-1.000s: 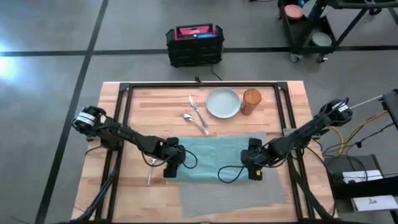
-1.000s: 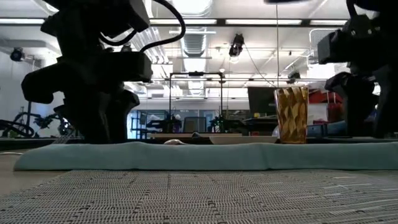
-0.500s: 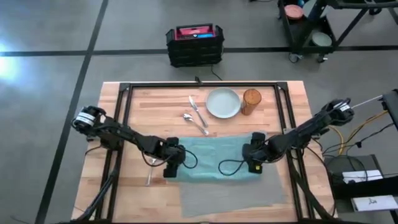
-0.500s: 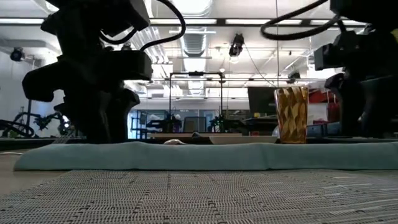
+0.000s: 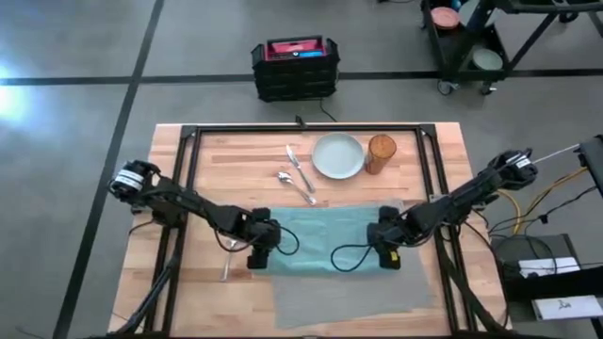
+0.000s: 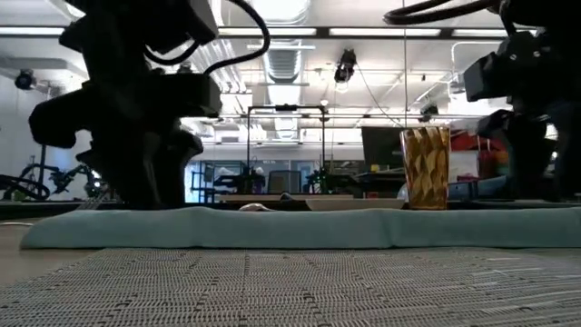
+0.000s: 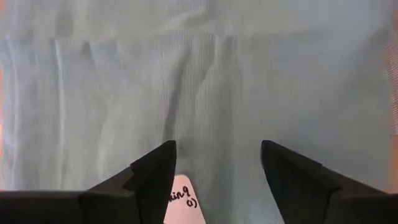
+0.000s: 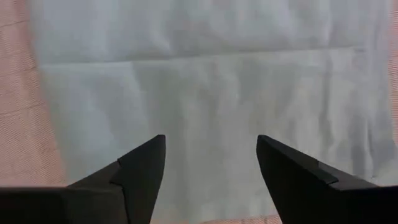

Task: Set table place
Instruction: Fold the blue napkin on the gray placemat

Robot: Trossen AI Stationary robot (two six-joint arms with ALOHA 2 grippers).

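Light wooden bench (image 5: 236, 155) under black frame; teal napkin (image 5: 325, 240) spread flat. Left tool (image 7: 217, 163), right tool (image 8: 211, 155) wide open, empty, at opposite napkin edges.

The napkin (image 5: 330, 240) lies on the placemat (image 5: 358, 292), cutlery (image 5: 299, 174), plate (image 5: 337, 155) and glass (image 5: 381, 153) behind.

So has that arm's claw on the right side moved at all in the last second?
Yes. In the high view the right gripper first slid toward the amber glass, then partly back, still over the teal napkin.
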